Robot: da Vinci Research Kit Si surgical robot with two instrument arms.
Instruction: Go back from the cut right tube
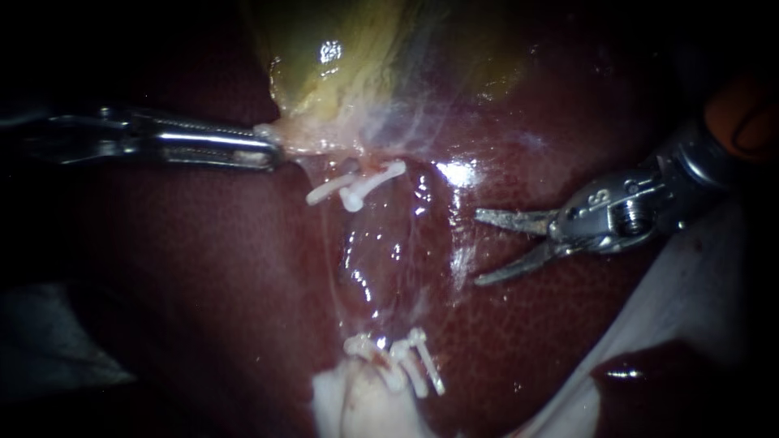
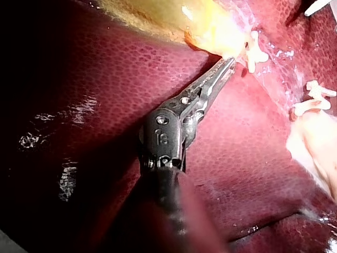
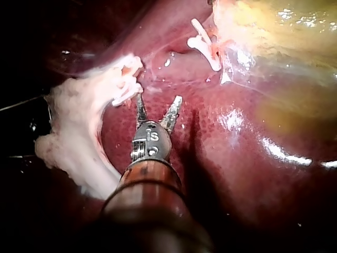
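Observation:
My right instrument (image 1: 479, 247) comes in from the right with its two thin blades open and nothing between them. It lies over the liver (image 1: 203, 284), clear of the clipped strand. White clips (image 1: 357, 186) sit on the upper stump below the gallbladder (image 1: 349, 65). More clips (image 1: 406, 365) sit on the lower stump, and only thin glistening film spans the gap. My left instrument (image 1: 272, 152) is shut on the gallbladder's pale lower edge. In the right wrist view the open blades (image 3: 158, 105) stand just beside the lower clips (image 3: 126, 84). The left wrist view shows the jaws (image 2: 226, 66) closed on pale tissue.
A lump of white fatty tissue (image 1: 357, 405) lies below the lower clips. White tissue runs up the lower right toward the right instrument's shaft. Dark liver surrounds the strand on both sides.

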